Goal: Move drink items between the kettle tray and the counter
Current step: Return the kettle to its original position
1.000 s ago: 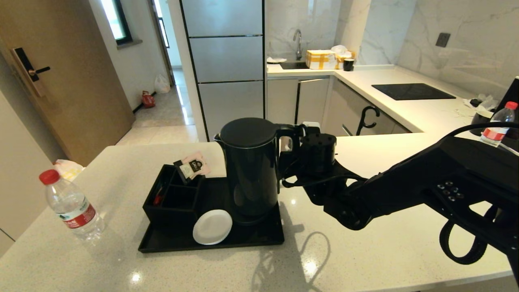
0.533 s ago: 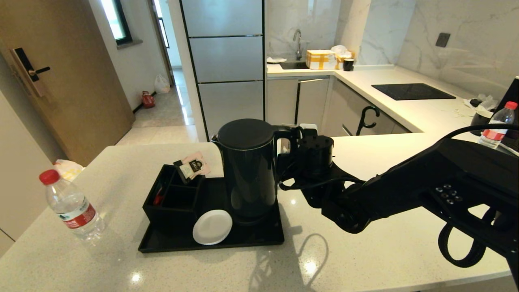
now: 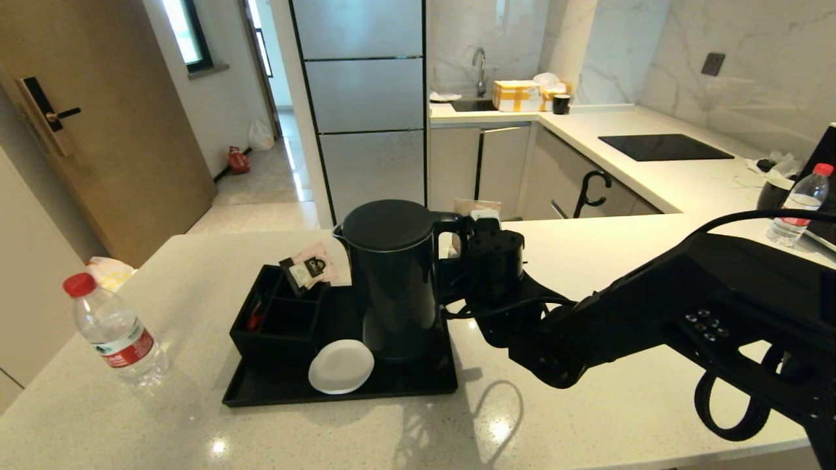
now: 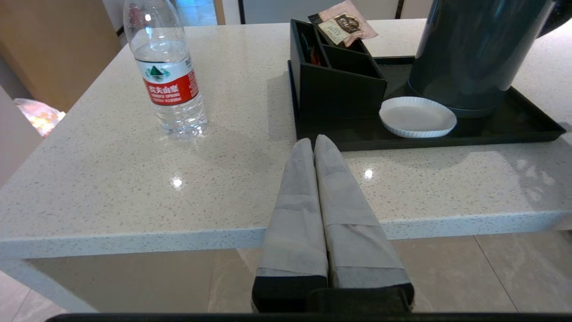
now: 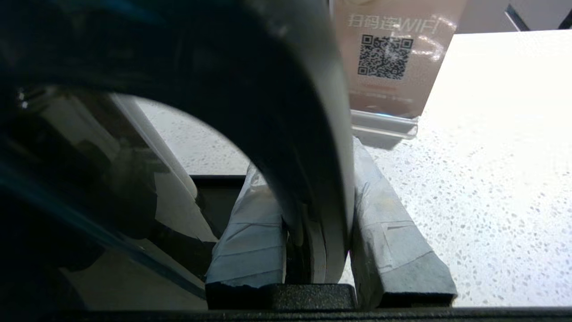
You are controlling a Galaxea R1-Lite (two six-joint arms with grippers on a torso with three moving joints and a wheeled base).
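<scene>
the right gripper [image 5: 317, 268] is clamped on the loop handle [image 5: 308, 147] of the tall glossy black kettle [image 3: 392, 277], which stands upright just left of it over the flat black tray [image 3: 418, 385]; the left gripper [image 4: 314, 147], fingers pressed together and empty, sits near the counter's [image 3: 588, 418] front edge.

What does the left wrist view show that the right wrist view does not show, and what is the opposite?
Only the left wrist view shows the water bottle standing on the counter, the white coaster and compartmented box on the kettle tray, and the shut left gripper off the counter's edge.

Only the right wrist view shows the right gripper clamped on the kettle's loop handle, and a QR-code sign behind it.

Both show the black kettle, the tray and the speckled counter.
</scene>
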